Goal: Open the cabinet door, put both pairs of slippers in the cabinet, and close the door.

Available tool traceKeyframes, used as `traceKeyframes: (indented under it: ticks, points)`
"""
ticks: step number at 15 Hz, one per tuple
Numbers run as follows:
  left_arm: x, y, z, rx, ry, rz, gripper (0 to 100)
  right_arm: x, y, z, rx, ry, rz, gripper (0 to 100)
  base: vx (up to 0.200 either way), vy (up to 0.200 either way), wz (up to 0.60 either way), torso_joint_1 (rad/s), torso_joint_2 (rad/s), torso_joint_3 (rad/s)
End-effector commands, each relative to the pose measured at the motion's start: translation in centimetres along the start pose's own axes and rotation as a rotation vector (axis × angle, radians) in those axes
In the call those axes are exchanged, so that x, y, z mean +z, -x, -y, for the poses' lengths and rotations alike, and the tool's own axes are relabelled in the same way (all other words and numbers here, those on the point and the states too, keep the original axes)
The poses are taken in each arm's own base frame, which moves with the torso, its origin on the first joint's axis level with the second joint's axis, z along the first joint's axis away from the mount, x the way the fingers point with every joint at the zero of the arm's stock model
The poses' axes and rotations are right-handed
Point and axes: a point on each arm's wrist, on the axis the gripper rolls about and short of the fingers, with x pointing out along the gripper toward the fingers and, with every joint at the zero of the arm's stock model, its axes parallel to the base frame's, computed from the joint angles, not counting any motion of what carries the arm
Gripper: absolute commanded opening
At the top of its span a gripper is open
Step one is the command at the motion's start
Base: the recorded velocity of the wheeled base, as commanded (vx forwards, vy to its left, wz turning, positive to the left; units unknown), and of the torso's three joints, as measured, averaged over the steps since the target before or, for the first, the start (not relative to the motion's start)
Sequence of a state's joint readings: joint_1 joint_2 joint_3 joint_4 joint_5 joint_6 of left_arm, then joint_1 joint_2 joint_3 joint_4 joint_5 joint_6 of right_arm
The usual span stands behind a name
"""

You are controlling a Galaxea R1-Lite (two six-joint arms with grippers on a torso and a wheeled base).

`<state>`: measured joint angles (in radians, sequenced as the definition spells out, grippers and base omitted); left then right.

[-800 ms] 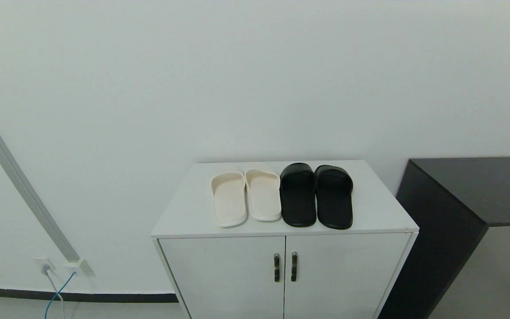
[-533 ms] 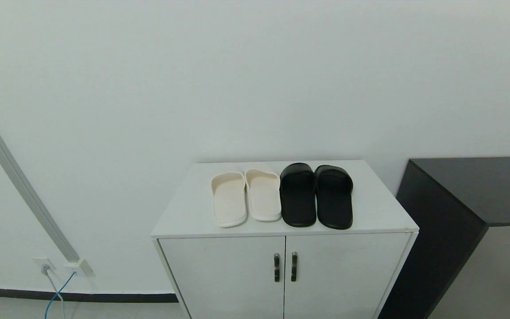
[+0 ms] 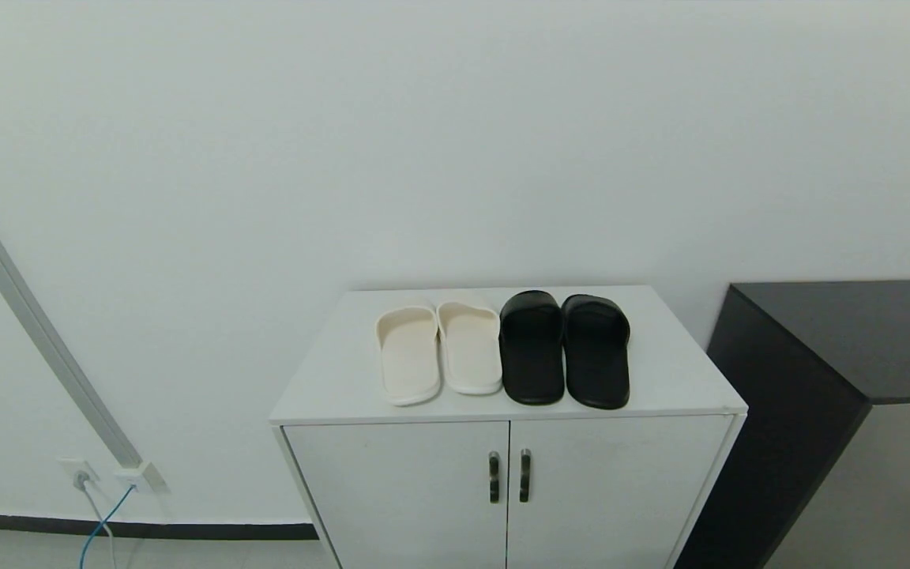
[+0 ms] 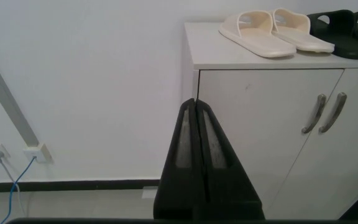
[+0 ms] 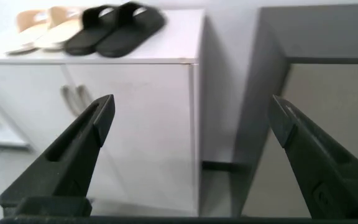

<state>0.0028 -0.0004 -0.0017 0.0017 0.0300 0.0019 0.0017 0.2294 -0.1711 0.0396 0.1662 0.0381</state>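
Head view, cabinet [image 3: 321, 391] lower half cut off

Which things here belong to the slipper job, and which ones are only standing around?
For the job:
- white cabinet, doors closed
- its door handles
- cream slippers, on the cabinet top
- black slippers, beside them

Only standing around:
- black furniture next to the cabinet
- wall socket with blue cable
- grey wall strip
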Motion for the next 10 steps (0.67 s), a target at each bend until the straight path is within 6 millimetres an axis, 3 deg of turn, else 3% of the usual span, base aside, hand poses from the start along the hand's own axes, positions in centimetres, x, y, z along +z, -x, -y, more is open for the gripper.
traceKeyframes:
  ticks: [1, 2, 5, 10]
  points:
    - [0.0, 0.0, 0.0, -0.001, 0.0, 0.0, 0, 2.6, -5.2, 0.6, 0.073, -0.039, -0.184, 100, 0.0, 0.0, 0.0, 0.0, 0.0, 0.0]
    - [0.0, 0.0, 0.0, -0.001, 0.0, 0.0, 0, 3.4, -7.9, 0.6, 0.117, -0.053, -0.23, 100, 0.0, 0.0, 0.0, 0.0, 0.0, 0.0]
    - [0.0, 0.0, 0.0, 0.004, 0.008, 0.0, 0, 5.0, -13.4, -1.4, 0.198, -0.119, -0.272, 100, 0.0, 0.0, 0.0, 0.0, 0.0, 0.0]
    - [0.0, 0.0, 0.0, -0.001, 0.003, 0.001, 0, 7.5, -19.0, -7.5, 0.248, -0.121, -0.289, 100, 0.0, 0.0, 0.0, 0.0, 0.0, 0.0]
